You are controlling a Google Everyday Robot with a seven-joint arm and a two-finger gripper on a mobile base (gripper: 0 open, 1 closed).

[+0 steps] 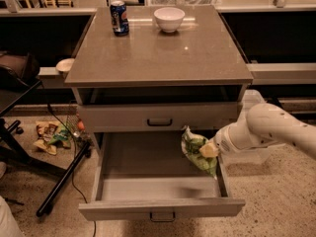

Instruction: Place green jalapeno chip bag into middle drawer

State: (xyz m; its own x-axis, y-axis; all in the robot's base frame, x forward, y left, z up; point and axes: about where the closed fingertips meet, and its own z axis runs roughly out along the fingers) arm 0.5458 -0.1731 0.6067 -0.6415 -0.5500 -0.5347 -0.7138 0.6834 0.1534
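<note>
The green jalapeno chip bag (196,150) is a crinkled light-green foil bag. It hangs over the right side of the open middle drawer (159,187), which is pulled out and plain grey inside, with a dark loop handle at its front centre. My gripper (207,150) comes in from the right on a white arm and is opening at the bag's right edge. The bag's lower end dips below the drawer's right rim line.
A like-fronted grey drawer (159,116) is shut directly above. On the cabinet top stand a blue soda can (118,18) and a white bowl (169,19). Small mixed wrappers (50,135) lie on the floor at left by a black chair leg (63,179).
</note>
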